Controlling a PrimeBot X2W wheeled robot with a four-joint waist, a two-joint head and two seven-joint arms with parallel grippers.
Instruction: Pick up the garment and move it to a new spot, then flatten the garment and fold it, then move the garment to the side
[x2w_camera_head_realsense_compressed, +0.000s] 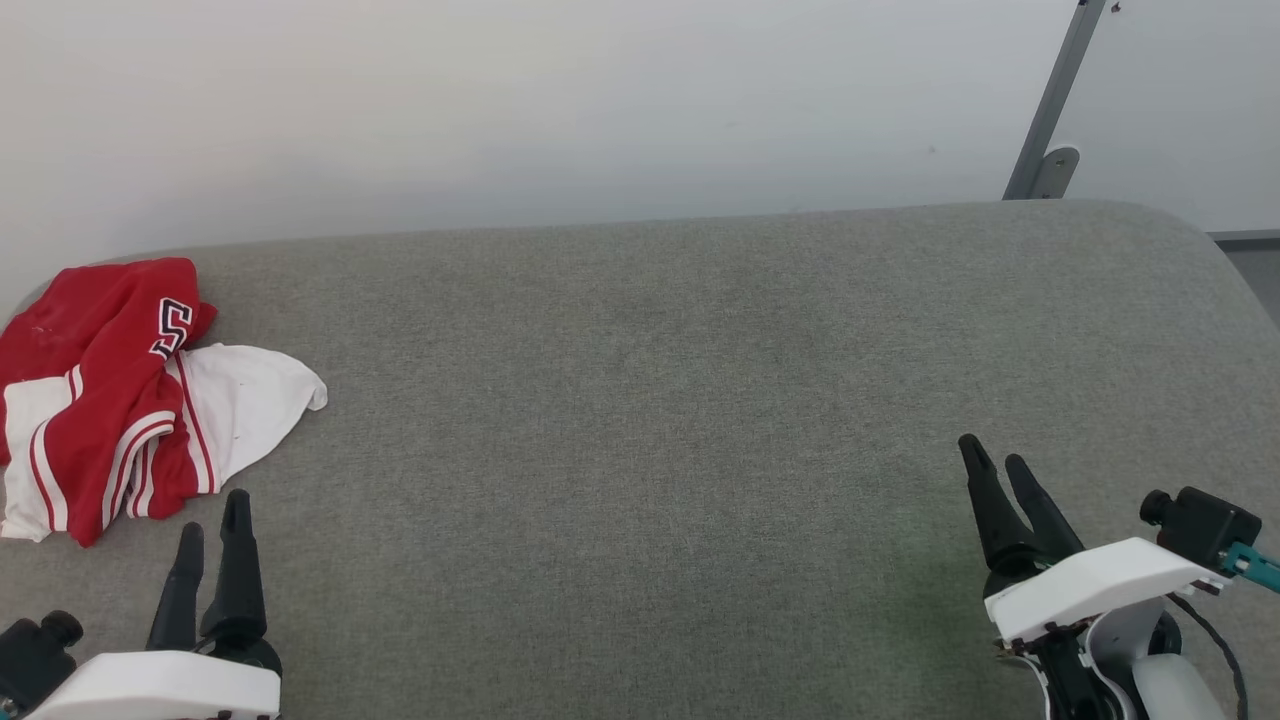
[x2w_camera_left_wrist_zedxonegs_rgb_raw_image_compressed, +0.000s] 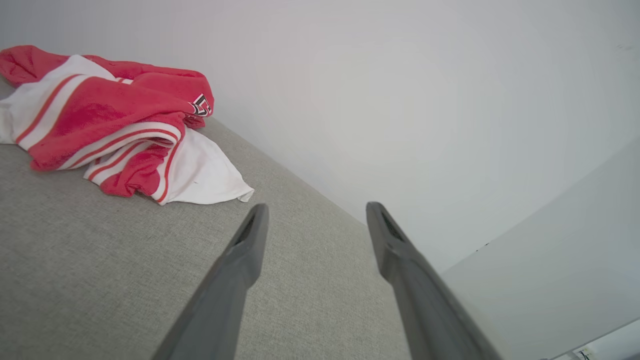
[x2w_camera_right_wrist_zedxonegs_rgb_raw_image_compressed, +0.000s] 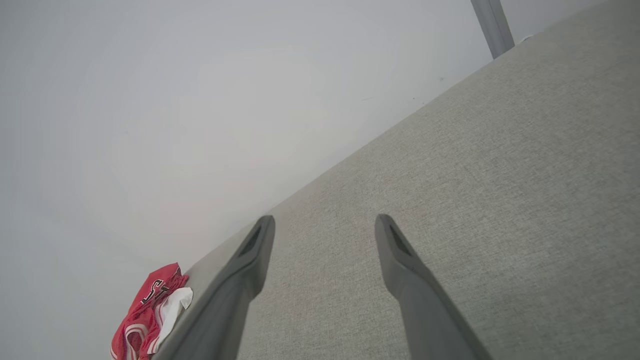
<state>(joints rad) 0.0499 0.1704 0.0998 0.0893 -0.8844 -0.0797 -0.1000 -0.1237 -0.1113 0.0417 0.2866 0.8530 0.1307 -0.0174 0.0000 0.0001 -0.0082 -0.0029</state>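
- The red jersey shirt (x2w_camera_head_realsense_compressed: 120, 400) lies in a crumpled heap on the grey fabric-covered surface (x2w_camera_head_realsense_compressed: 640, 400). It is just ahead of the fingertips of the left gripper (x2w_camera_head_realsense_compressed: 213, 513) and a little to their left, not touching them.
- White sleeve cloth spills from the heap on the side nearest those fingertips, and red-and-white stripe trim runs across its folds. One black, white-outlined character shows near the top (a letter or a digit, hard to say which).
- The left gripper's two dark fingers (x2w_camera_left_wrist_zedxonegs_rgb_raw_image_compressed: 240, 270) stand wide apart with only bare grey fabric between them. They hold nothing.
- The right gripper (x2w_camera_head_realsense_compressed: 992, 452) sits far off to the shirt's right, with most of the surface between them. From its wrist view the shirt is a small red-and-white bundle well beyond its left finger.
- The right gripper's fingers (x2w_camera_right_wrist_zedxonegs_rgb_raw_image_compressed: 410, 280) are likewise spread wide and empty, pointing across the surface toward the white wall (x2w_camera_head_realsense_compressed: 500, 100).
- A grey metal post (x2w_camera_head_realsense_compressed: 1050, 100) rises behind the surface's far edge, beyond the right fingertips and slightly to their right.
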